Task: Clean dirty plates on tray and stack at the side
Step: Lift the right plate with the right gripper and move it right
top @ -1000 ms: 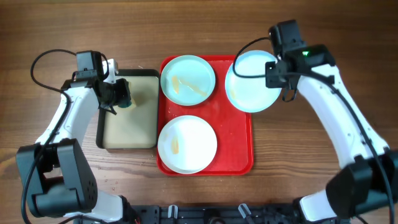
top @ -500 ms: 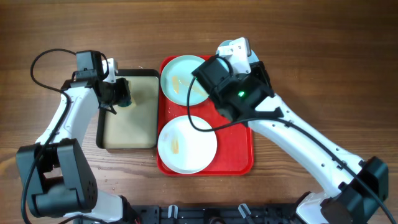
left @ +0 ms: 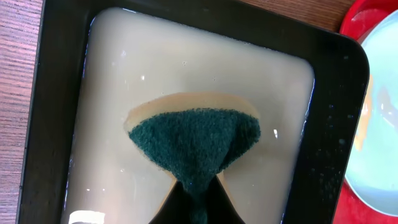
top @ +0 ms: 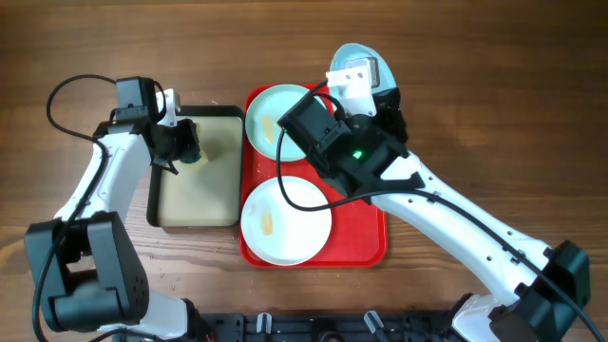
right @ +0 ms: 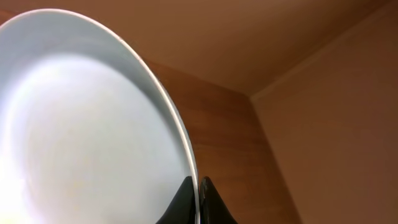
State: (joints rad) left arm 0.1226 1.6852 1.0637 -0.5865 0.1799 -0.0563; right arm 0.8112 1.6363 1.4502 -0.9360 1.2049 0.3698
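Note:
The red tray [top: 366, 242] lies mid-table. On it are a pale blue plate [top: 275, 109] with yellow smears at the back and a white plate [top: 285, 223] with a yellow smear at the front. My right gripper [right: 198, 196] is shut on the rim of a second pale blue plate [right: 81, 124]. It holds that plate raised and tilted on edge; only the plate's top [top: 353, 54] shows overhead, behind the arm. My left gripper [left: 198, 208] is shut on a dark green sponge [left: 196, 143] over the beige tray.
The black-rimmed beige tray [top: 195, 204], holding pale liquid [left: 186, 68], stands left of the red tray. My right arm [top: 361, 152] is lifted high and covers the red tray's back right corner. Bare wooden table [top: 494, 85] lies to the right.
My right arm has lifted the pale blue plate from the red tray's right edge, swung it leftward over the tray and tipped it on edge. The left arm has not moved.

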